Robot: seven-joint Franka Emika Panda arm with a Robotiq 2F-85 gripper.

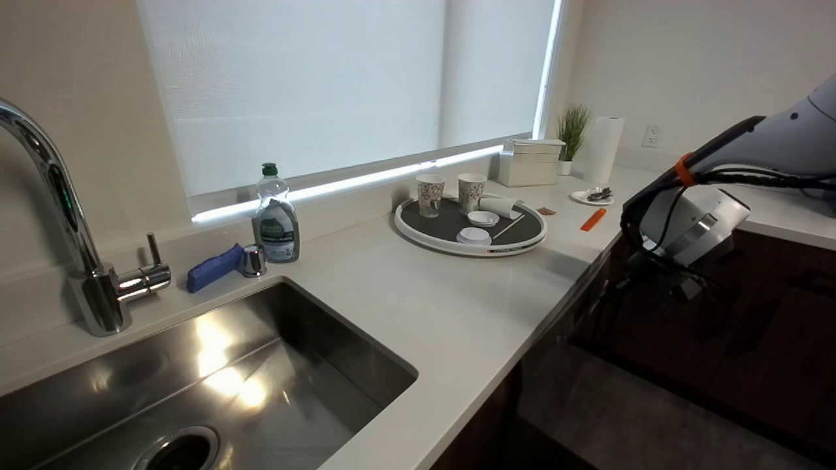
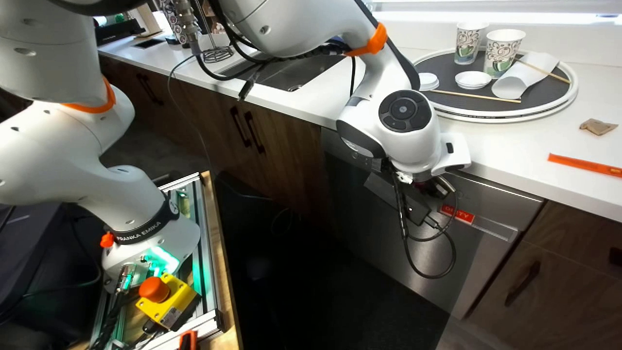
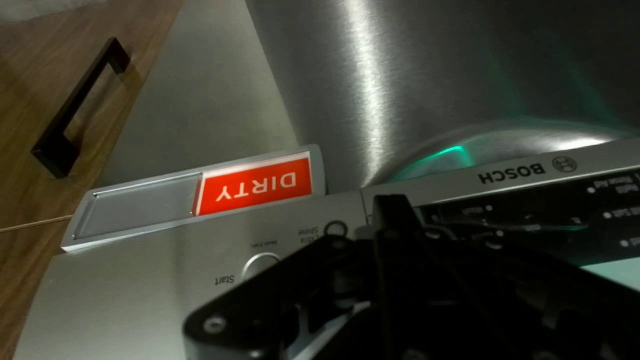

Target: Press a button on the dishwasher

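The dishwasher [image 2: 388, 233] has a brushed-steel front under the counter in an exterior view. In the wrist view, which stands upside down, its control panel [image 3: 505, 176] shows the BOSCH name and a dark display strip. A round Start button [image 3: 259, 261] and a smaller Extra Shine button [image 3: 335, 228] lie left of the fingertips, both partly covered by the gripper. My gripper [image 3: 394, 202] is shut and empty, its black fingertips together before the panel, at the left end of the display strip. I cannot tell whether they touch it. In the exterior views the fingertips are hidden or too dark to make out.
A red DIRTY sign [image 3: 252, 186] is on the dishwasher front. A wooden cabinet with a black handle [image 3: 82, 107] stands beside it. The counter edge [image 2: 495, 172] overhangs above. A round tray [image 2: 495, 116] with cups, an orange strip [image 2: 585, 165] and a steel sink [image 1: 366, 352] are above.
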